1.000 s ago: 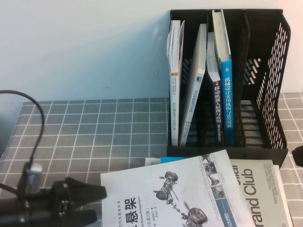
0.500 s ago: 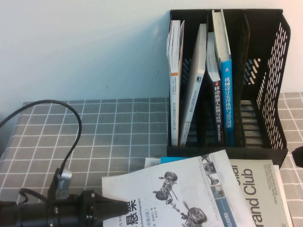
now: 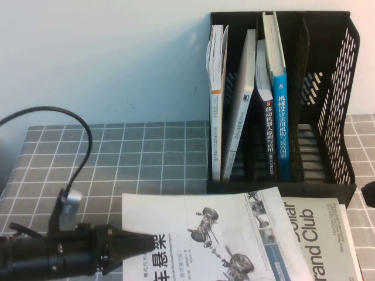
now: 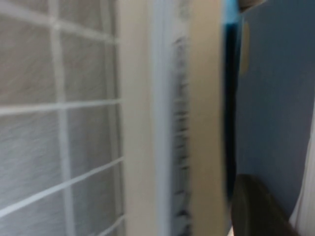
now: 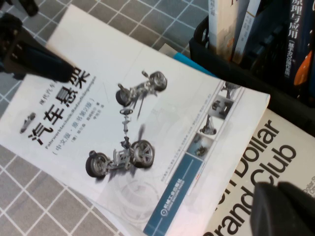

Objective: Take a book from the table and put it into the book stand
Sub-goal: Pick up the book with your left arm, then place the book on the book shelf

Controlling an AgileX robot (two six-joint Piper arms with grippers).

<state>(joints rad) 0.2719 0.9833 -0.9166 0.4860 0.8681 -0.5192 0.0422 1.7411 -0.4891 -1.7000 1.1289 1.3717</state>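
The book (image 3: 222,234), white-grey with a car axle drawing and black Chinese characters, lies at the table's front on top of other books; it also shows in the right wrist view (image 5: 123,123). My left gripper (image 3: 149,238) reaches in from the left, shut on the book's left edge by the characters. The left wrist view shows page edges (image 4: 172,123) close up and one fingertip (image 4: 256,211). The black book stand (image 3: 328,117) stands behind the book, its right compartments empty. My right gripper (image 3: 369,193) is at the table's right edge, above the stack (image 5: 283,211), fingers together.
The "Dollar Club" book (image 3: 322,234) lies under the book, to its right. Several upright books (image 3: 246,99) fill the stand's left compartments. The grey checked table (image 3: 117,158) spreads left of the stand. A black cable (image 3: 82,134) loops above my left arm.
My left gripper turned, closed and moved right onto the book's left edge. The book's left side has shifted left and back. The right arm has not moved.
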